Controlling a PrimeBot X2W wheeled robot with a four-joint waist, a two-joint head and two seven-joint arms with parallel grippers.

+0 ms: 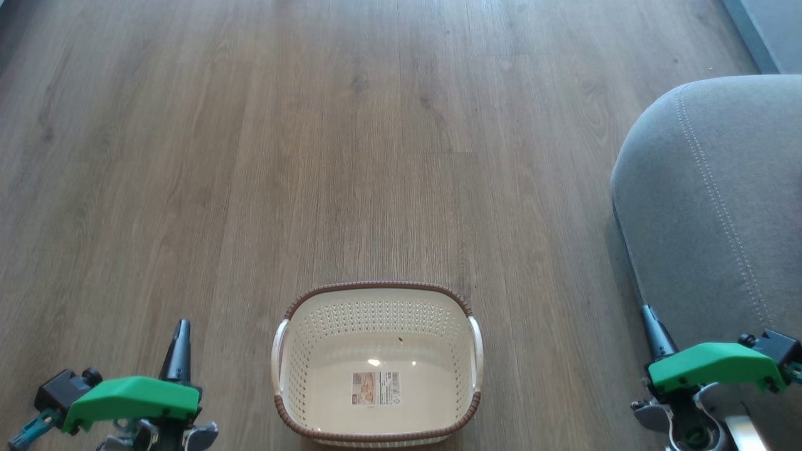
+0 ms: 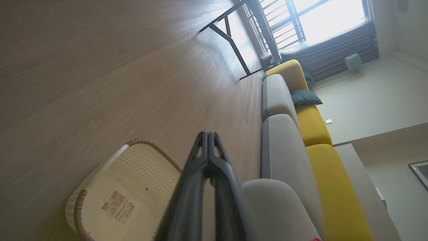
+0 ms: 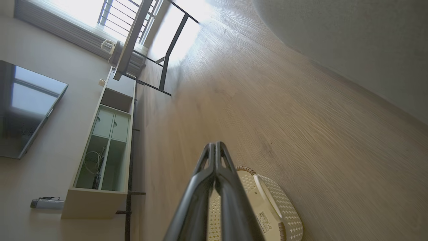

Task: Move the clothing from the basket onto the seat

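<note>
The cream-white basket (image 1: pixel 376 313) with a brown rim stands on the wood floor at the bottom centre, with nothing inside but the label on its bottom. The grey seat (image 1: pixel 720 207) fills the right side, its rounded corner toward the basket. My left gripper (image 1: pixel 182 327) is shut and low, left of the basket. My right gripper (image 1: pixel 649 311) is shut against the seat's front edge. A sliver of red clothing (image 2: pixel 315 239) shows at the bottom edge on the seat (image 2: pixel 284 207). The left wrist view has its shut gripper (image 2: pixel 208 134) beside the basket (image 2: pixel 147 164). The right gripper (image 3: pixel 216 144) points past the basket (image 3: pixel 284 207).
Wood floor (image 1: pixel 351 138) stretches ahead of the basket. The sofa has yellow back cushions (image 2: pixel 314 124) and a teal pillow (image 2: pixel 305 97). A black-legged table (image 3: pixel 167 60) stands by the window, with a shelf unit (image 3: pixel 103 140) and a wall screen (image 3: pixel 23 110) opposite the sofa.
</note>
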